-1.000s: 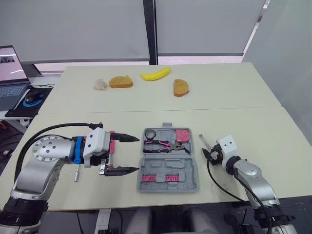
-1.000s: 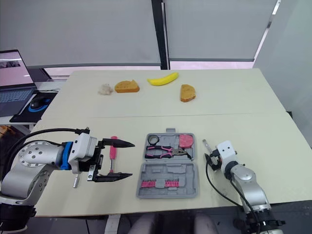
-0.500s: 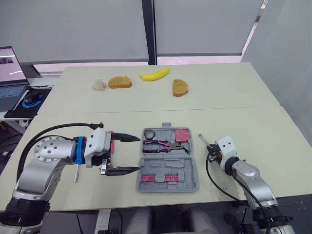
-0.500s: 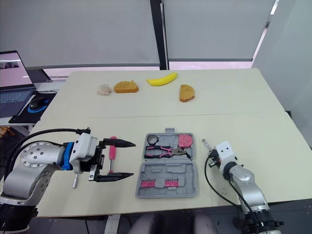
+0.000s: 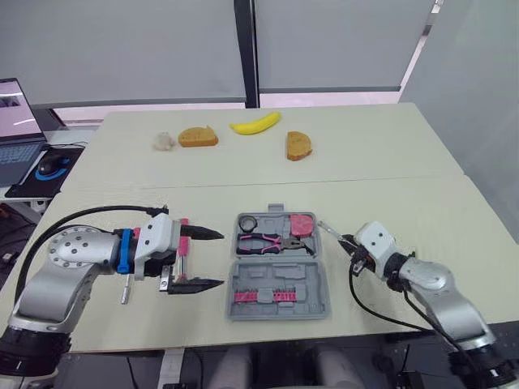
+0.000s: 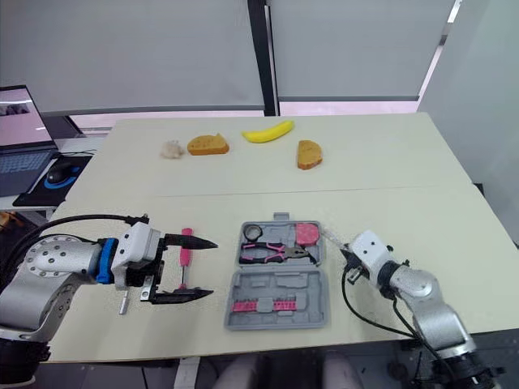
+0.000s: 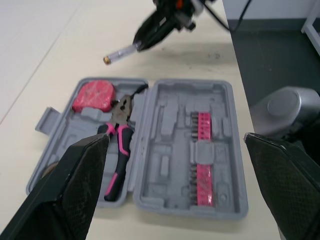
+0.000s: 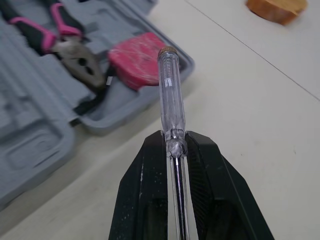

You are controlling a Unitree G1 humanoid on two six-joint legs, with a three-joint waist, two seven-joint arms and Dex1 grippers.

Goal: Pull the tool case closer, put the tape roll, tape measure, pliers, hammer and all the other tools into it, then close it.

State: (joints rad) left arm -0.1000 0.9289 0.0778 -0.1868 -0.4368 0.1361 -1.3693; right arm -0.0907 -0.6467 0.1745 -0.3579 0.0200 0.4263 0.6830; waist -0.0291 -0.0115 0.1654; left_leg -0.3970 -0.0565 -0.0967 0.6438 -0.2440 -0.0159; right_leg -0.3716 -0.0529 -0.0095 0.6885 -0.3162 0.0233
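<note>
Surface: cream table (image 5: 389, 162) before grey blinds; laptop (image 5: 16, 130) and mouse (image 5: 50, 164) off its edge at 9 o'clock.
Tool case (image 5: 276, 279): grey, lying open at the table's 6 o'clock, both halves flat.
Case contents: black tape roll (image 5: 248, 222) at 11 o'clock of the far half; pink tape measure (image 5: 304, 224) at 1 o'clock; pliers (image 5: 263, 241) with pink-and-black handles across the middle; row of bits (image 5: 263, 296) in a pink holder in the near half.
Left gripper (image 5: 217, 259): at 9 o'clock of the case, fingers spread wide and pointing toward it, holding nothing.
Pink-handled tool (image 6: 185, 255): on the table, in line with the gap between the left fingers; kind and contact cannot be told.
Right gripper (image 8: 175, 142): at 3 o'clock of the case, fingers clamped tight on a screwdriver (image 8: 168, 95).
Screwdriver detail: clear handle, brass-capped end reaching the case's rim just beside the tape measure.
Other items, 12 o'clock: banana (image 5: 255, 124), two bread pieces (image 5: 199, 136) (image 5: 299, 146), small white lump (image 5: 164, 140).
</note>
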